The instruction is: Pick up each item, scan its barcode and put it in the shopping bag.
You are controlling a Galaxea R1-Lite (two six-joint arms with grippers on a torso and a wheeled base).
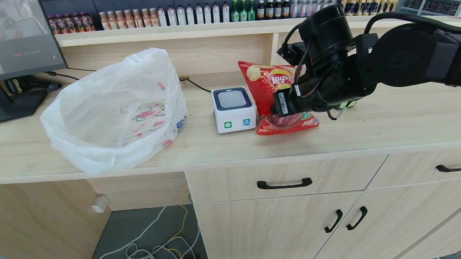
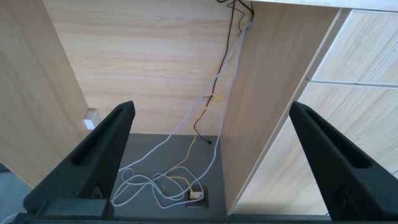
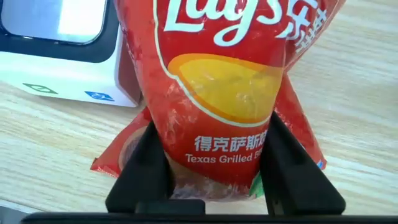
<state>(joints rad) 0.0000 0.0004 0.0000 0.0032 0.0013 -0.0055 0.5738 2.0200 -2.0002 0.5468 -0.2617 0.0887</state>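
My right gripper (image 1: 272, 109) is shut on a red chip bag (image 1: 269, 84), which it holds upright just right of the white scanner box (image 1: 233, 109). From the right wrist view, the held chip bag (image 3: 217, 93) is pinched between both black fingers (image 3: 149, 168), with the scanner box (image 3: 62, 56) beside it. The white plastic shopping bag (image 1: 115, 110) stands open on the counter's left. My left gripper (image 2: 211, 162) hangs open and holds nothing, below the counter and over floor cables.
A monitor (image 1: 16, 37) and a handheld scanner (image 1: 25, 83) stand at the far left. A raised shelf with a row of bottles (image 1: 211, 13) runs behind the counter. Bare counter (image 1: 398, 116) lies to the right. Drawers (image 1: 284, 183) sit below.
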